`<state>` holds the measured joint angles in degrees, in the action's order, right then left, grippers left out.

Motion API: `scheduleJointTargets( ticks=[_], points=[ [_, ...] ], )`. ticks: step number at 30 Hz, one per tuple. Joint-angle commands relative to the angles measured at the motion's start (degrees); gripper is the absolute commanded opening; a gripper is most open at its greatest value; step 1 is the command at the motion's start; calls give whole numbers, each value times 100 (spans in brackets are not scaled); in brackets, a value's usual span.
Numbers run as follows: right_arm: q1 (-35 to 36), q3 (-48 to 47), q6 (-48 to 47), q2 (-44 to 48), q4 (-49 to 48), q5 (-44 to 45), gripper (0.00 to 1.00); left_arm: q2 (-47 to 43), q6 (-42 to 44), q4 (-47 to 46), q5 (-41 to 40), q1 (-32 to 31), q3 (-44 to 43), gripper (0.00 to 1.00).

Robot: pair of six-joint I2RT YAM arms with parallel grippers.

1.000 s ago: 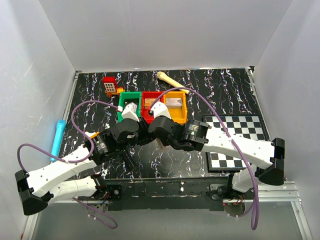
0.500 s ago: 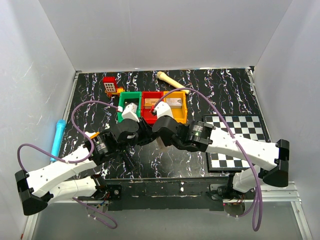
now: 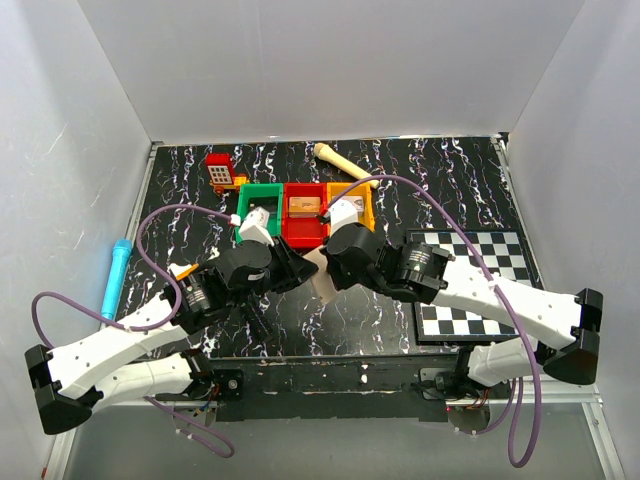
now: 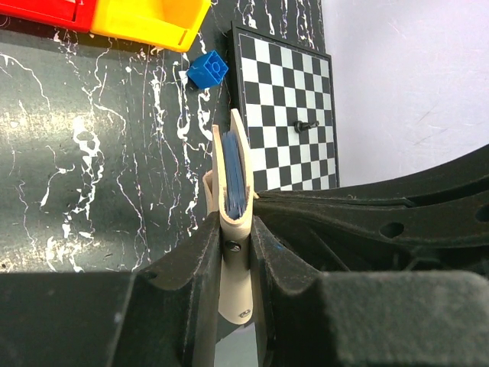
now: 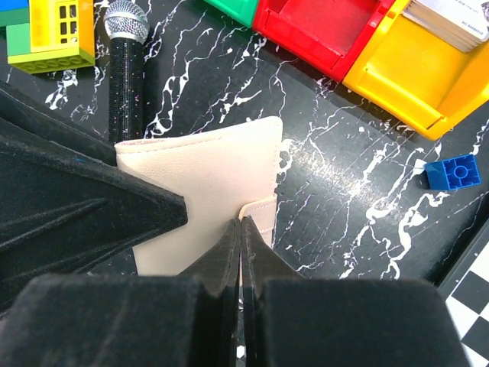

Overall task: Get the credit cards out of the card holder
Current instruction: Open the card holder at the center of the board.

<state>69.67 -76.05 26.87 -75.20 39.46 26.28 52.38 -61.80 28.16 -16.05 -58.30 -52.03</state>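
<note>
Left wrist view: card holder, edge-on above the desk, clamped at its near end by the left end effector, with blue cards inside. The right end effector is pinched together on its tab. The holder is probably light, soft and floppy; grip the cards' exposed edge.

Card holder at middle of bench, before row of bins; chequered board to right, microphone to left.

High rear overhead view, 2 close wrist views sharing card holder
</note>
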Motion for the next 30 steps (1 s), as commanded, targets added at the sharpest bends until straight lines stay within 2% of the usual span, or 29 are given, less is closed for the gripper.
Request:
scheduleJointTargets(
  ticks=[1,27,28,30],
  points=[
    [-226,205,-16,163,238,44,1,-325,-122,-347,-56,-50,-26,0],
    [-586,433,169,497,97,-343,1,-386,-34,-311,-152,-50,96,0],
    [-603,442,195,532,123,-352,4,-404,44,-364,-161,-50,114,0],
    [-665,459,213,646,167,-361,18,-500,237,-539,-187,-50,228,0]
  ],
)
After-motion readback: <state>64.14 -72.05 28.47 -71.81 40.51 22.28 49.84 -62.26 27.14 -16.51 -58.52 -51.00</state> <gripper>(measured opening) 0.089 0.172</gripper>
